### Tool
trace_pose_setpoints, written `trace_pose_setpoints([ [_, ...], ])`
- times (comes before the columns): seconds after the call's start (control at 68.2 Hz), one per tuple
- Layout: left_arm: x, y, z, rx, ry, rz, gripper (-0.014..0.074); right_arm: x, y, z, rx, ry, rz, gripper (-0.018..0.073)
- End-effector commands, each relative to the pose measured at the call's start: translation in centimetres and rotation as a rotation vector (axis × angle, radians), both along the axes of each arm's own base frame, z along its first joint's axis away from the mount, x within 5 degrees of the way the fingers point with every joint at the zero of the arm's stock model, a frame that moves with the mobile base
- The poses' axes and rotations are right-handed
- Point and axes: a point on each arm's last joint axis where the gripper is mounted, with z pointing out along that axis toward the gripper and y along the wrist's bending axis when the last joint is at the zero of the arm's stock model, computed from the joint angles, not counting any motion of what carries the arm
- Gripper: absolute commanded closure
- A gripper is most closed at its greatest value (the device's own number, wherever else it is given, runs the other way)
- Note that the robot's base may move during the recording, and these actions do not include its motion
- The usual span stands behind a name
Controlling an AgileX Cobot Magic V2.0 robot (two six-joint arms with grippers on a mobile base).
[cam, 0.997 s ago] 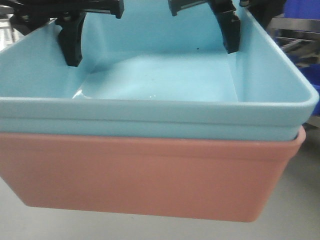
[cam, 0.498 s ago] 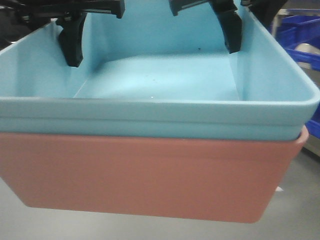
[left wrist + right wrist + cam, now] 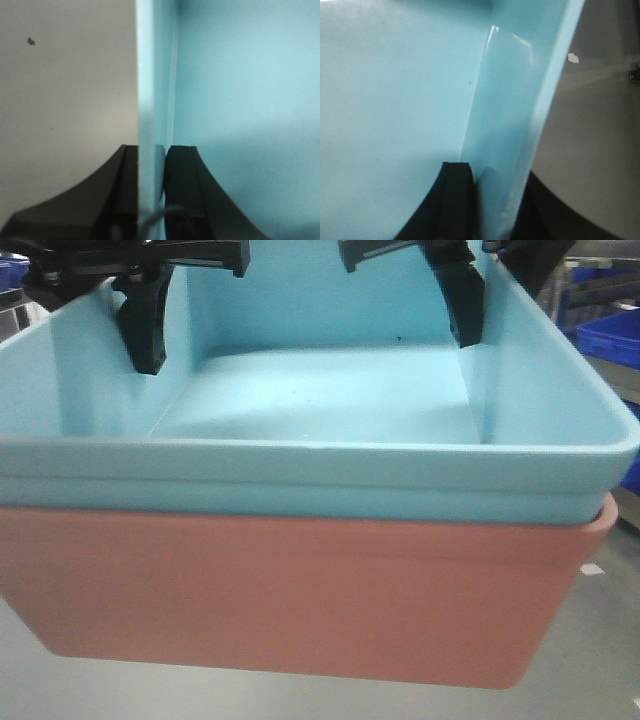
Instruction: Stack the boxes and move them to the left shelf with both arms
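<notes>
Over grey floor [image 3: 600,640], bins [image 3: 610,335] behind, blue tub [image 3: 320,480] in pink tub [image 3: 300,590], left end effector [image 3: 151,150] and right end effector [image 3: 493,170] clamping it.

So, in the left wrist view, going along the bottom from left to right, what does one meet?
The outer black finger → the wall of the light blue tub → the inner black finger → the tub's pale blue inside.

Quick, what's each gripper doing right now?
Left gripper: closed on the left wall of the light blue tub.
Right gripper: closed on its right wall.
</notes>
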Motion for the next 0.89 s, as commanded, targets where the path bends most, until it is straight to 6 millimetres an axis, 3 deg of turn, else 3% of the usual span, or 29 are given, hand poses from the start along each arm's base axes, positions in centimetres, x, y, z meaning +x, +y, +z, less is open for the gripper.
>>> trace_pose_setpoints([
  [0.0,-0.76,-2.36,4.08,-0.274,-0.163,-0.092,0.0608,-0.67,1.71,3.05,0.186,-0.116,0.112,0.0503],
  [0.88,-0.76,-2.36,4.08,-0.274,-0.163,-0.092,0.0608,-0.69,1.67,3.03,0.183,-0.113,0.11,0.0503],
])
